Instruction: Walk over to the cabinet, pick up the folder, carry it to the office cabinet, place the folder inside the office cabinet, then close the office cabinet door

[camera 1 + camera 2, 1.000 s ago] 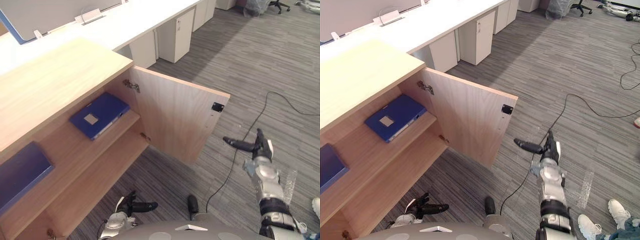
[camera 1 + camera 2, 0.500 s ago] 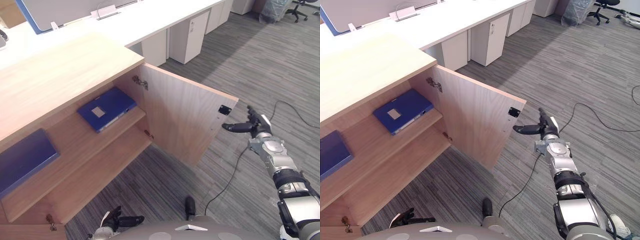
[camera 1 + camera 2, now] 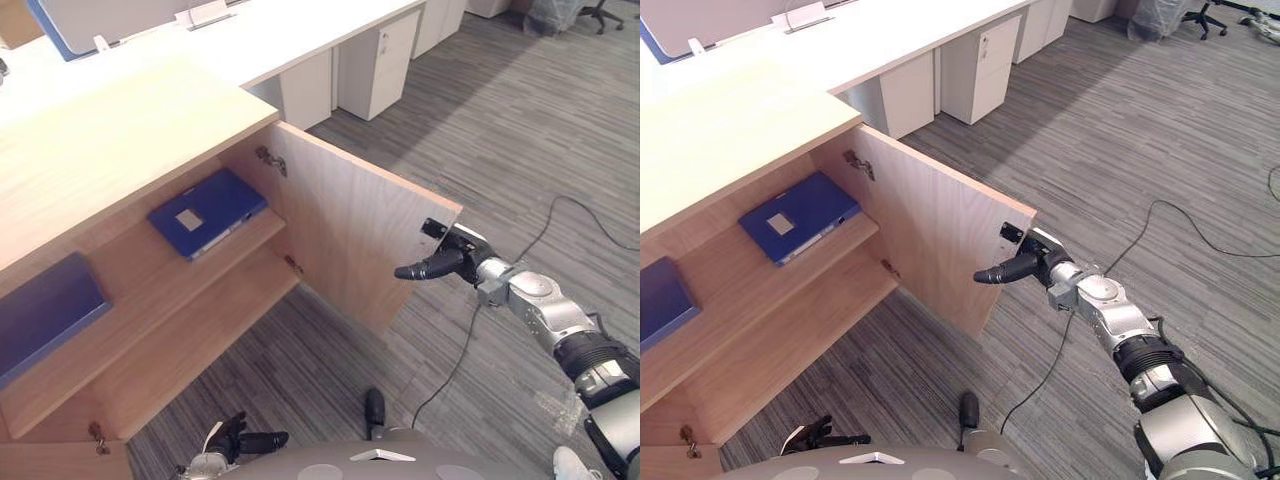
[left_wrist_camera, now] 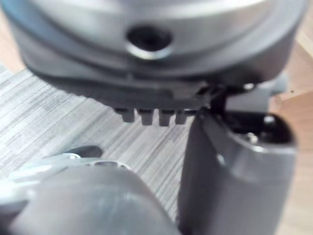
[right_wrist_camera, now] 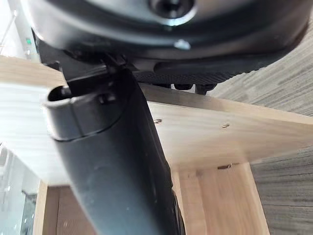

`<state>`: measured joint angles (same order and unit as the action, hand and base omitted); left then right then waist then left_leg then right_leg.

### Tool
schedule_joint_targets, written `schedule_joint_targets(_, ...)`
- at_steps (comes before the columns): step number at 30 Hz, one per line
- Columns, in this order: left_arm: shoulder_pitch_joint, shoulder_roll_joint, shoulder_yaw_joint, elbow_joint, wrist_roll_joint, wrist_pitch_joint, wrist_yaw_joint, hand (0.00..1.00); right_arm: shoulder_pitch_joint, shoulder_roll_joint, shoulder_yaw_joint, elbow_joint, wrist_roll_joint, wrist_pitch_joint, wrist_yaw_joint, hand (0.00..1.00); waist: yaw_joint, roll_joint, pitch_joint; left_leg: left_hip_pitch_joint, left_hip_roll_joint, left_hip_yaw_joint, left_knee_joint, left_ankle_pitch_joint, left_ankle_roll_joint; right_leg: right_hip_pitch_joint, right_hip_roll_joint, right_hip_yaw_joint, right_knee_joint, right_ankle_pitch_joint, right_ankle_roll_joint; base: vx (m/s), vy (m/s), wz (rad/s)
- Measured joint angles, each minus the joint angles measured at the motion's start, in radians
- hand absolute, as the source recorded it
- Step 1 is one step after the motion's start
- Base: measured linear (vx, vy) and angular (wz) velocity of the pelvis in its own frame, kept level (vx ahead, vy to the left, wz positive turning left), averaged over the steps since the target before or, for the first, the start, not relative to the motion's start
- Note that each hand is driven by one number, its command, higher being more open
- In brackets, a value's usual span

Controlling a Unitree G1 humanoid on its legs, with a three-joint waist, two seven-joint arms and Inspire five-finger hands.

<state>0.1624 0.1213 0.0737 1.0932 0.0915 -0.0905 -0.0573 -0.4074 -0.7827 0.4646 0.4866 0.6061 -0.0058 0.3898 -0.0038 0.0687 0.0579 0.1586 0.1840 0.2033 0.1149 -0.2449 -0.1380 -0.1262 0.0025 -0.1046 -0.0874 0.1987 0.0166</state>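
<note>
Folder, blue with a pale label, lies flat on the upper shelf inside the office cabinet, near the hinge side of the cabinet's open door. A second blue folder lies on the same shelf, further from the door. The door stands swung wide. The right hand is at the door's free edge, just beside the black catch. Its thumb lies across the inner face, its fingers are stretched behind the door and grasp nothing; whether they touch the wood cannot be told. The left hand hangs low before the cabinet, fingers loose and empty.
</note>
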Motion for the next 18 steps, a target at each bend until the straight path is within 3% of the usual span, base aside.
schedule_joint_targets(5,0.0,-0.002,0.016,-0.001,0.035,-0.006,-0.009,1.0,0.007,-0.03,0.023,-0.081,-0.003,0.006,0.061,1.0,0.0,0.0,0.0,0.006,-0.005,0.019,-0.006,0.0,0.0,-0.01,0.002,0.024,0.0,0.002,0.002,-0.01,0.02,-0.13)
schedule_joint_targets(11,0.001,-0.004,0.021,0.005,0.037,-0.017,-0.01,1.0,0.006,-0.05,0.069,-0.133,-0.005,0.006,0.025,1.0,0.001,0.0,0.0,0.008,-0.005,0.03,-0.008,0.002,0.003,-0.016,0.007,0.032,0.0,0.006,-0.002,-0.02,0.005,-0.08)
schedule_joint_targets(15,0.001,-0.005,0.032,0.007,0.037,-0.017,-0.018,1.0,-0.097,-0.233,0.359,-0.346,-0.024,0.006,0.06,1.0,0.003,-0.007,-0.007,0.006,-0.01,0.039,-0.011,0.005,0.008,-0.035,0.017,0.06,0.001,0.021,-0.007,0.0,-0.001,-0.24)
schedule_joint_targets(18,0.001,0.003,0.04,0.012,0.039,-0.02,-0.032,1.0,-0.174,-0.297,0.572,-0.498,-0.06,0.006,0.159,1.0,0.021,-0.042,-0.036,0.002,-0.011,0.033,-0.01,0.009,0.014,-0.039,0.017,0.061,0.006,0.023,-0.008,0.0,-0.001,-0.02)
